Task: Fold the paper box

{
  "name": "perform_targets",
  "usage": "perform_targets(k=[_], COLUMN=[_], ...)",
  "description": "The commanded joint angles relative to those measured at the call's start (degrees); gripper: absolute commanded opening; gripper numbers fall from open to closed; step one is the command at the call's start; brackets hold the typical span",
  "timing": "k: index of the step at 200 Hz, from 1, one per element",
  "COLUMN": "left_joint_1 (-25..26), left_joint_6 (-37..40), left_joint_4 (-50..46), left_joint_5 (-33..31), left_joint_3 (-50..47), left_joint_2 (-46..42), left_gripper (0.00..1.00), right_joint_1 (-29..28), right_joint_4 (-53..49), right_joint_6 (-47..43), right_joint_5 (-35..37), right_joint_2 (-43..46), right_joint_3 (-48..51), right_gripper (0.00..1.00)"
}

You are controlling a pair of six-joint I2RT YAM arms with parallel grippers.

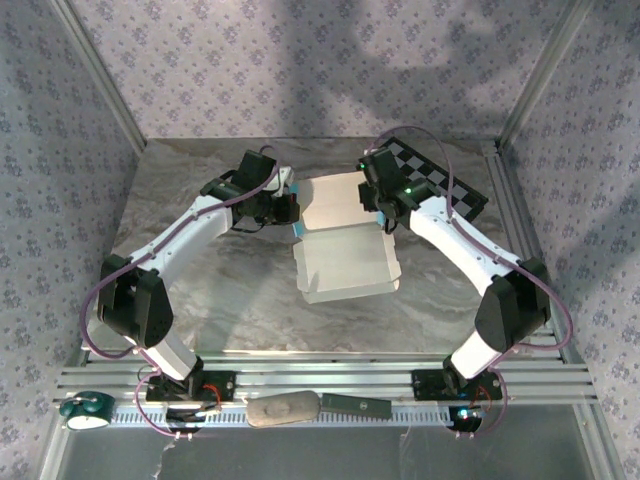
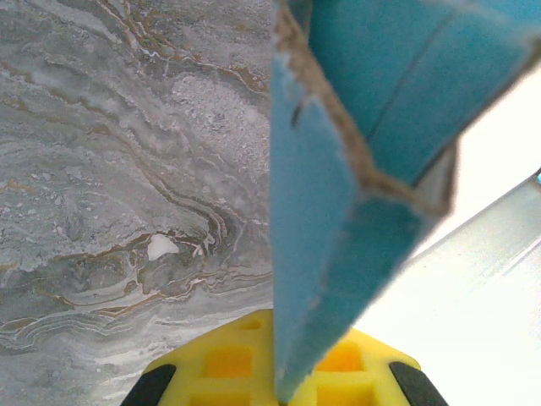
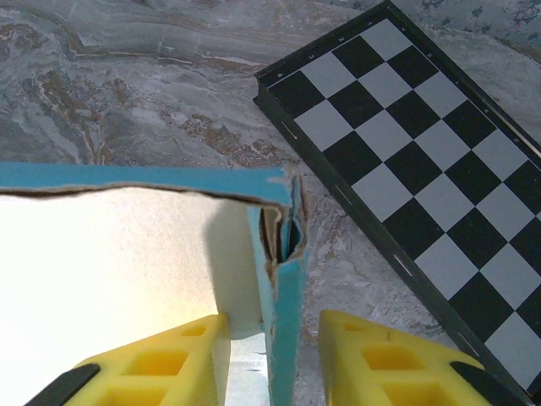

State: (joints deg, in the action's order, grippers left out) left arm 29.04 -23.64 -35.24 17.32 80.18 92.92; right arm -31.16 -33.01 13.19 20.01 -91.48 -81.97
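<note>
Item: thin card paper box point(image 1: 345, 255), white inside and turquoise-blue outside, half-erected on the grey marbled worktop point(image 1: 220, 300), just beside the black-and-white checkerboard point(image 1: 450, 185) on its near left. Handling: judged light, springy and easily creased or torn at its ragged corners, so best taken by a wall edge close to a crease. Fittings: left gripper point(image 2: 279, 372), on the side away from the checkerboard, clamped on a turquoise wall; right gripper point(image 3: 272, 326), on the checkerboard side, jaws apart astride an upright wall.
</note>
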Motion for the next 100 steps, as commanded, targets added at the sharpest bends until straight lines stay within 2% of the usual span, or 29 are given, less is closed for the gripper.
perform_targets(k=[1, 28, 100], left_joint_1=[0.4, 0.5, 0.5], left_joint_6=[-0.2, -0.1, 0.0], left_joint_4=[0.5, 0.6, 0.3], left_joint_5=[1.0, 1.1, 1.1], left_joint_3=[1.7, 1.6, 1.9], left_joint_2=[-0.1, -0.2, -0.2], left_gripper=[0.0, 0.0, 0.0], right_joint_1=[0.5, 0.8, -1.2], right_joint_4=[-0.4, -0.3, -1.2], right_joint_6=[1.0, 0.7, -0.5], right_joint_5=[-1.0, -0.4, 8.9], right_joint_2=[-0.7, -1.7, -5.2], right_joint_3=[-1.3, -2.4, -3.9], right_gripper=[0.3, 0.27, 0.02])
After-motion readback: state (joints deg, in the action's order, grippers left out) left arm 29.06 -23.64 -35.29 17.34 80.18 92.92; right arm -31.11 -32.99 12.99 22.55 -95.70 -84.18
